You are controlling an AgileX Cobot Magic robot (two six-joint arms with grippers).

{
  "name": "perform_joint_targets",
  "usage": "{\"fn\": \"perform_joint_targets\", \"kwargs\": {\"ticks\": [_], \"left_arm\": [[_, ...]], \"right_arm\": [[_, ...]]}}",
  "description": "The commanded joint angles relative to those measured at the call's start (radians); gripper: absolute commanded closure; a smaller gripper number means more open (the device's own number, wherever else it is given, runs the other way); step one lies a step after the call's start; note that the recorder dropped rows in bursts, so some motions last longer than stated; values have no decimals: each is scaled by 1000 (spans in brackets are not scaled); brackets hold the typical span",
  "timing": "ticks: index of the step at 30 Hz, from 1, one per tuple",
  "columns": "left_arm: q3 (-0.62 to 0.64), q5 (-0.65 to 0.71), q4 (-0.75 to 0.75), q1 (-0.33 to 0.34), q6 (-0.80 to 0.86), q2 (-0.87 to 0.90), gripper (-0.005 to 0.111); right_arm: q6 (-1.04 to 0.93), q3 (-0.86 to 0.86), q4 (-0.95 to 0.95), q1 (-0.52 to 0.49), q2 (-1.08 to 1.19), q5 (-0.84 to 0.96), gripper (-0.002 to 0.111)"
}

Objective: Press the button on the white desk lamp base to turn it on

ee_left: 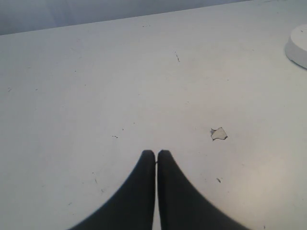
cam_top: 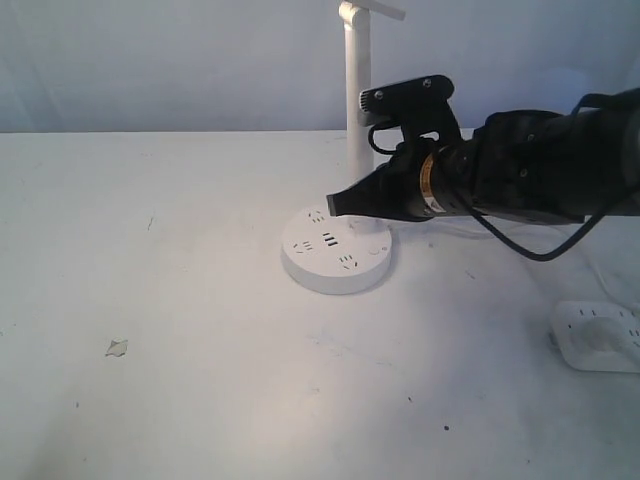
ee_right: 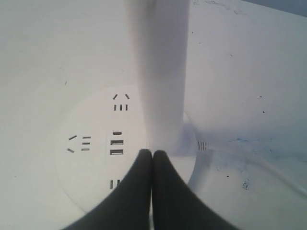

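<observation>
The white desk lamp base [cam_top: 335,257] is a round disc with socket holes and dark USB slots, and its thin white pole [cam_top: 358,95] rises behind. My right gripper [cam_top: 335,203] is shut and empty, hovering just above the disc's top with its tips pointing left. In the right wrist view the shut gripper [ee_right: 152,153] hangs over the lamp base [ee_right: 91,143] beside the foot of the pole [ee_right: 160,72]. The button is a small ring [cam_top: 377,251] on the disc's right side. My left gripper [ee_left: 156,154] is shut over bare table, and only the base's edge [ee_left: 298,45] shows there.
A smaller white power strip [cam_top: 598,336] lies at the right edge of the table. A small scrap [cam_top: 117,347] rests on the white tabletop [cam_top: 180,300] at the left, also seen as the scrap [ee_left: 218,133] in the left wrist view. A black cable [cam_top: 530,245] loops under the right arm.
</observation>
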Motion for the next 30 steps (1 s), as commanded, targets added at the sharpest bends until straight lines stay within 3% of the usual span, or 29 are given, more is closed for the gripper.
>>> {"fn": "perform_joint_targets", "kwargs": {"ticks": [1, 15, 30], "left_arm": [[-3, -4, -8, -6, -2, -2, 106], [-3, -4, -8, -6, -2, -2, 106], [-3, -4, -8, -6, -2, -2, 106]], "right_arm": [[-4, 3, -7, -8, 28, -45, 108], [-4, -1, -4, -8, 199, -110, 108], [-1, -32, -49, -8, 208, -5, 108]]}}
